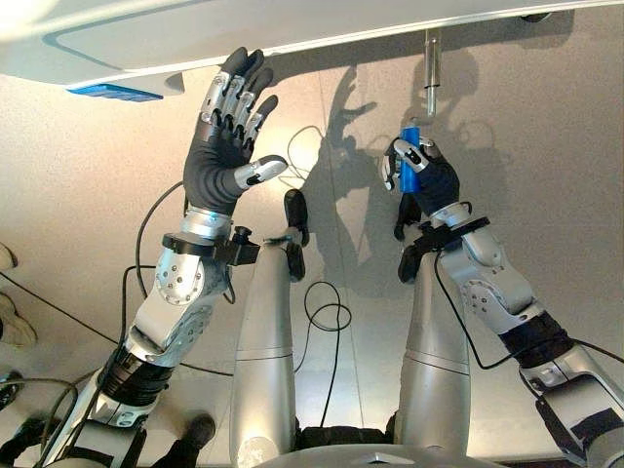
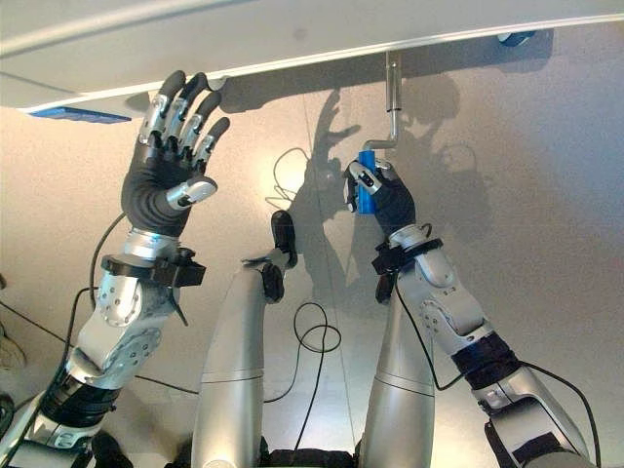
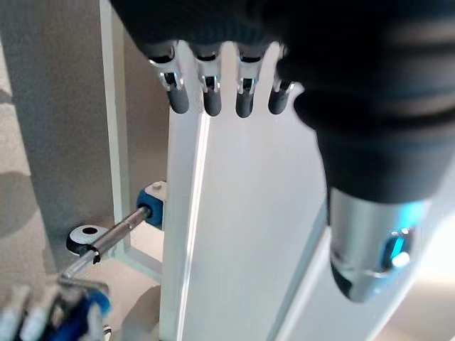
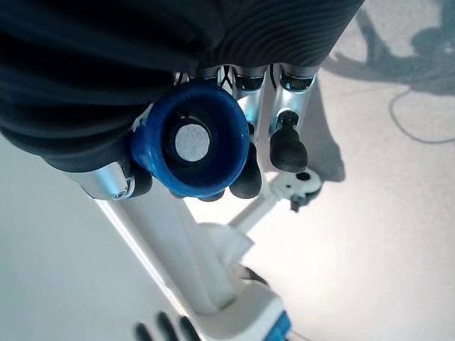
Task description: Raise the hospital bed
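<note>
Right wrist view: right hand [image 4: 142,106] fingers curled round the blue plastic crank handle [image 4: 192,145]. Left hand [image 1: 229,136] fingers spread wide, tips at the white hospital bed frame's [image 1: 117,44] edge.

1. The bed frame [image 1: 146,39] runs out of sight past the far and left edges, so its full shape can't be made out.
2. The right hand [image 1: 421,175] covers part of the blue crank handle [image 1: 411,161].
3. The metal crank rod [image 1: 432,68] disappears under the bed frame at its far end.
</note>
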You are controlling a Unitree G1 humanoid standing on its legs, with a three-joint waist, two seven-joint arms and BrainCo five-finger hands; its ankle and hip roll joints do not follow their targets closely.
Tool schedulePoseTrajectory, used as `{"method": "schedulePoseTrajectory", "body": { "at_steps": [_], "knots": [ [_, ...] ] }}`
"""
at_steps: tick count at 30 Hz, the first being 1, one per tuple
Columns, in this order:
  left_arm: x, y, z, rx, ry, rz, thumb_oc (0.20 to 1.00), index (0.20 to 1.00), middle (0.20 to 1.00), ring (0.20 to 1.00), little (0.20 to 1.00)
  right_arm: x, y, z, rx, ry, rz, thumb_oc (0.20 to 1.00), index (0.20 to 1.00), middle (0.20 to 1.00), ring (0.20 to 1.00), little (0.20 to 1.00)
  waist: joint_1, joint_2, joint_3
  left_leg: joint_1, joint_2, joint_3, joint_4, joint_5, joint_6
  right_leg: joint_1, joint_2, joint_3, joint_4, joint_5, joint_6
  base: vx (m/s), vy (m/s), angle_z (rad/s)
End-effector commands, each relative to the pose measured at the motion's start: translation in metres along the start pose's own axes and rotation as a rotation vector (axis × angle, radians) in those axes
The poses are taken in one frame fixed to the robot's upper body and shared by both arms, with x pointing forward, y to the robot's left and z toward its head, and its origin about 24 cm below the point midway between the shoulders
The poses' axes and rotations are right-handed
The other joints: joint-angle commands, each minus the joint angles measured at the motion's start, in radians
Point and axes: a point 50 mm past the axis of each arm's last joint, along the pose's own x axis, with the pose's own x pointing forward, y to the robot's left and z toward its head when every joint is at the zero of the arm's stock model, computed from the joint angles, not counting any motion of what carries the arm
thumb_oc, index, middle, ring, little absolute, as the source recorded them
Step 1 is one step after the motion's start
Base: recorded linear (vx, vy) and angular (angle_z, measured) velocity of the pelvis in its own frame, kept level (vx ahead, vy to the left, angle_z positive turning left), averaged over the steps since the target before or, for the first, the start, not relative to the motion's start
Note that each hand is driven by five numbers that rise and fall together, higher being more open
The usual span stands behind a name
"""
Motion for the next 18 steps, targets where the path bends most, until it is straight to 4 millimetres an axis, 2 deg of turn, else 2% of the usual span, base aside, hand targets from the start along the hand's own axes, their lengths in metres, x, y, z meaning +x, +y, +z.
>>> {"method": "schedulePoseTrajectory", "body": {
  "at_steps": [1,7,13,18],
  "knots": [
    [-0.003,-0.011,0.028,-0.029,-0.149,-0.065,1.000,1.000,1.000,1.000,1.000,0.012,0.013,0.078,0.038,-0.419,0.071,0.200,0.200,0.200,0.200,0.200,-0.014,0.011,-0.029,-0.022,-0.064,-0.022,-0.133,0.165,-0.040,0.020,0.013,-0.074,0.043,0.047,0.015,0.00,0.000,0.00],
    [-0.004,-0.011,0.031,-0.031,-0.155,-0.075,1.000,1.000,1.000,1.000,1.000,0.005,-0.007,0.086,-0.003,-0.454,-0.030,0.200,0.200,0.200,0.200,0.200,-0.021,0.006,-0.029,-0.016,-0.062,-0.025,-0.131,0.162,-0.041,0.025,0.016,-0.075,0.048,0.042,0.014,0.00,0.000,0.00],
    [-0.006,-0.009,0.031,-0.046,-0.158,-0.070,1.000,1.000,1.000,1.000,1.000,-0.001,-0.040,0.099,-0.123,-0.496,-0.217,0.200,0.200,0.200,0.200,0.200,-0.025,0.005,-0.029,-0.008,-0.062,-0.027,-0.129,0.158,-0.044,0.032,0.020,-0.073,0.053,0.038,0.014,0.00,0.000,0.00],
    [-0.006,-0.009,0.031,-0.050,-0.159,-0.082,1.000,1.000,1.000,1.000,1.000,-0.003,-0.050,0.103,-0.185,-0.495,-0.273,0.200,0.200,0.200,0.200,0.200,-0.027,0.005,-0.029,-0.004,-0.061,-0.028,-0.133,0.159,-0.046,0.037,0.022,-0.072,0.048,0.037,0.014,0.00,-0.005,-0.01]
  ]
}}
